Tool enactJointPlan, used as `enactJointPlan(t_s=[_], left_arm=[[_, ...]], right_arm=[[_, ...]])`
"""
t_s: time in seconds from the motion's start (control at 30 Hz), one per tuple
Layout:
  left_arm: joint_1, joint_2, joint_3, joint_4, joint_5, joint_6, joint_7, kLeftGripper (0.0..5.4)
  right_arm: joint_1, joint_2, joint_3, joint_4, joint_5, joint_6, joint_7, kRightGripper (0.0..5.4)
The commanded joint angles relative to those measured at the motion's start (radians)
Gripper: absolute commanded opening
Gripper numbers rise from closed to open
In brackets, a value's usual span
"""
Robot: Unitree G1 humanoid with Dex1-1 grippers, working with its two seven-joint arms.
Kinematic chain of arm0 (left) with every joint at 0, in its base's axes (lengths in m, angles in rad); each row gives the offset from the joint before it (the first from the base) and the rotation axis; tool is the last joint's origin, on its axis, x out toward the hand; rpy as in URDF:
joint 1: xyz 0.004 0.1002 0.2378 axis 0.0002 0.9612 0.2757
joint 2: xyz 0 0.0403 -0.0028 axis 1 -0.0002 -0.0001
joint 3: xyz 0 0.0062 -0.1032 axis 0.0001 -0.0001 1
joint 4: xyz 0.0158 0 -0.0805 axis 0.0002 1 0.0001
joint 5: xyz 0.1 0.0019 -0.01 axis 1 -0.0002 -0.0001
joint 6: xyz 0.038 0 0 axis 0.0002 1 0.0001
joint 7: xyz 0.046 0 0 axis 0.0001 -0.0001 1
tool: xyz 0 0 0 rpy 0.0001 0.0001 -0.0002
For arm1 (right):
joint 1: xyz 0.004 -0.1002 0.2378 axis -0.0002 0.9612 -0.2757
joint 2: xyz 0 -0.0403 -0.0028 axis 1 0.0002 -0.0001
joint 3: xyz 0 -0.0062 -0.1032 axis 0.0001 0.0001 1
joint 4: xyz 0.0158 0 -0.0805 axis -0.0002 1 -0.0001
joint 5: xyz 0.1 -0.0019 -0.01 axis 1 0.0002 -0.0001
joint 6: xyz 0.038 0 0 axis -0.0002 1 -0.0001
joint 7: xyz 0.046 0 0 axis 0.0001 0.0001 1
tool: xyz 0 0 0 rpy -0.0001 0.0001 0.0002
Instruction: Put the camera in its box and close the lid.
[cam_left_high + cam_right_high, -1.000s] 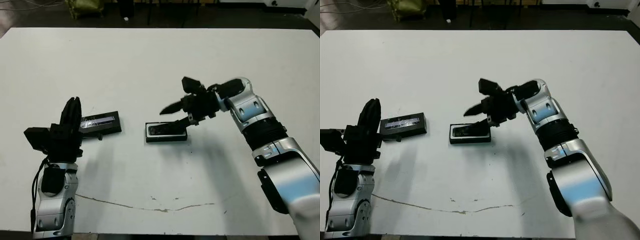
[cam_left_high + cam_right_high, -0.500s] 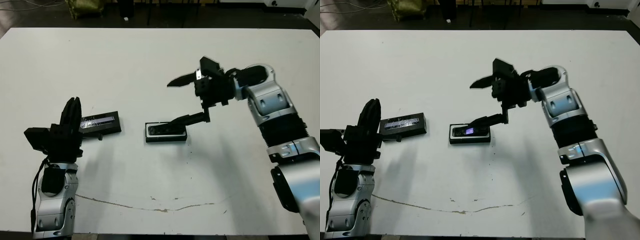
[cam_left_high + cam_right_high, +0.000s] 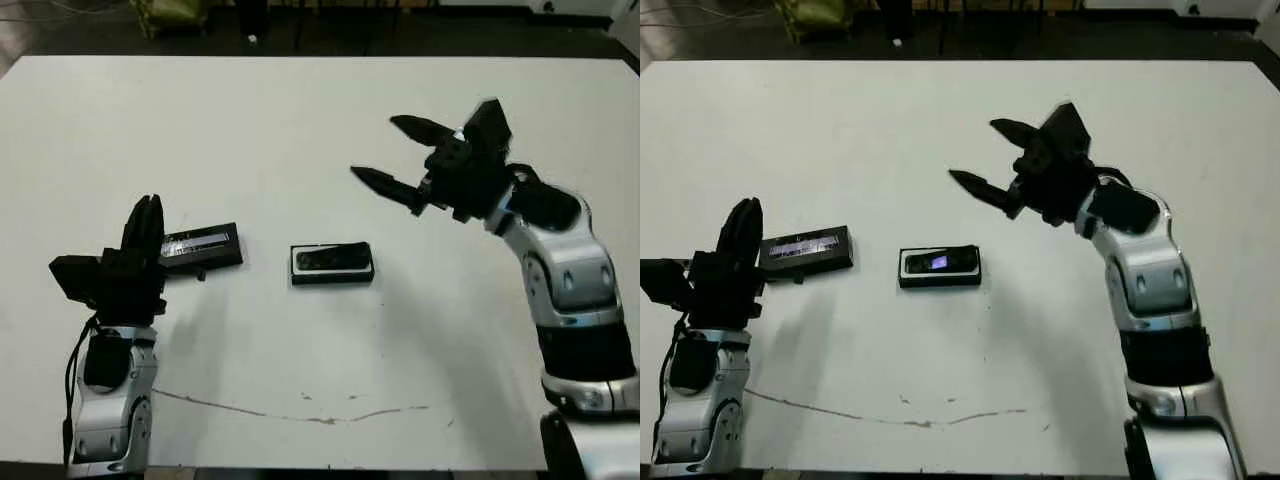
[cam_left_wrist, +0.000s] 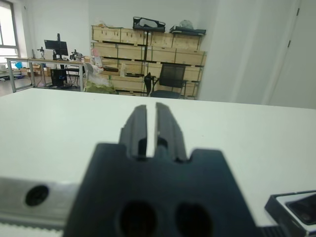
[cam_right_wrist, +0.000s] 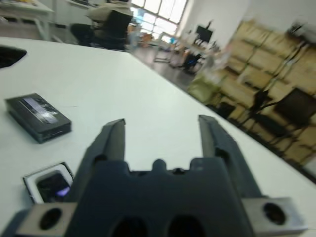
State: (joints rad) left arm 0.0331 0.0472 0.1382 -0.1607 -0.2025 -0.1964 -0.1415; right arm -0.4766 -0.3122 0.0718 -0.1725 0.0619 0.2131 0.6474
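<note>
Camera (image 3: 939, 262) sits in box (image 3: 939, 268); right tool (image 3: 985, 155) spread, empty; left tool (image 3: 145, 222) pressed together beside lid (image 3: 201, 247); next: fetch lid.

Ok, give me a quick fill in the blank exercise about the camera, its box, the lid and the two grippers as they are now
1. The slim black bar camera lies inside the shallow white-lined black ____.
2. The flat black lid with the silvery strip rests on the white ____, beside the left gripper.
3. The right gripper is open and holds ____.

Missing words: box; table; nothing
</note>
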Motion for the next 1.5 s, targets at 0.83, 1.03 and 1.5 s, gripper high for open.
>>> enactJointPlan(t_s=[0.83, 1.03, 1.5], left_arm=[[0.014, 0.009, 0.0, 0.006, 0.008, 0.015, 0.005, 0.0], [0.015, 0.007, 0.001, 0.006, 0.006, 0.016, 0.006, 0.0], [0.018, 0.007, 0.002, 0.011, 0.001, 0.008, -0.002, 0.0]], right_arm=[[0.19, -0.08, 0.206, -0.009, -0.343, -0.325, -0.119, 0.02], [0.178, -0.074, 0.219, 0.035, -0.394, -0.309, -0.15, 0.02], [0.175, -0.086, 0.216, -0.031, -0.441, -0.101, -0.115, 0.02]])
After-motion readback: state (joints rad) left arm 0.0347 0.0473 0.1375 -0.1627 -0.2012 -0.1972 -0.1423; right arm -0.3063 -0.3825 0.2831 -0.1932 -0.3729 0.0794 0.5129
